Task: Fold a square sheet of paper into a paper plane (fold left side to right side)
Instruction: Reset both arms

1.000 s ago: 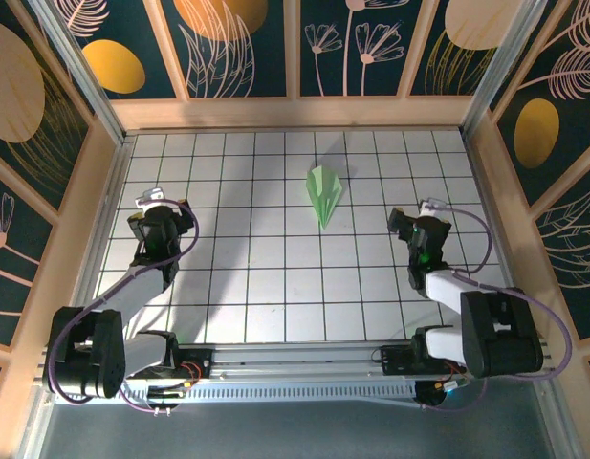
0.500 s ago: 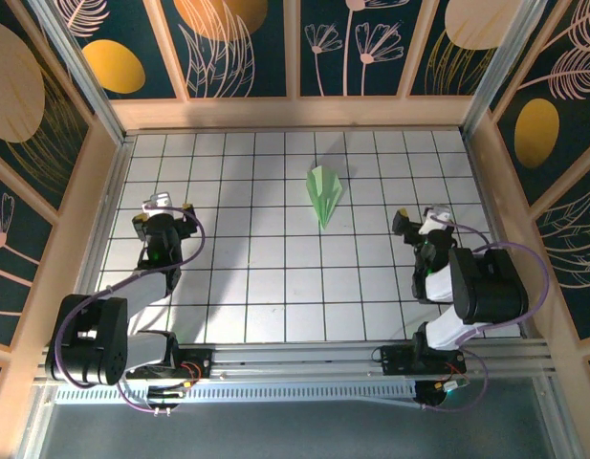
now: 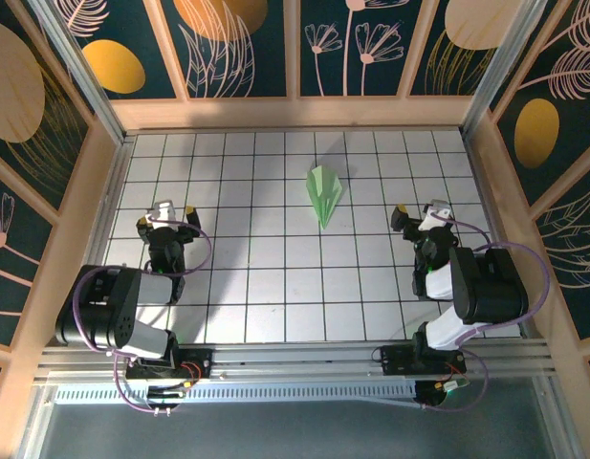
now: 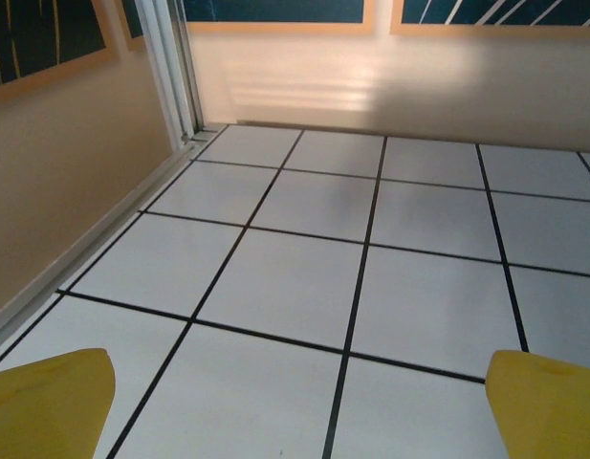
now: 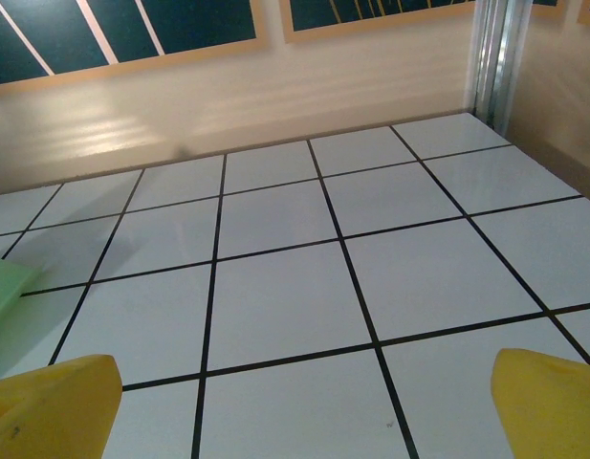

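The pale green creased paper plane (image 3: pixel 324 194) looks finished; the left gripper (image 3: pixel 173 212) and right gripper (image 3: pixel 421 212), both spread wide and empty, flank it well apart. Park your arms without brushing it.

Two arms, same build: black joint housings and white link shells (image 3: pixel 442 331). Left hand (image 3: pixel 176 210) has a black body, a white piece on top and yellow tips. Right hand (image 3: pixel 422 211) matches it. A thin purple cable (image 3: pixel 207 251) loops out just behind each hand. Further back from the hand is a big round black motor housing (image 3: pixel 92 321), then a black base block (image 3: pixel 172 367) with small red wiring. Up close the fingertips (image 4: pixel 52 402) are blunt, plain matte yellow, and one (image 5: pixel 48 406) has a tiny dark speck.
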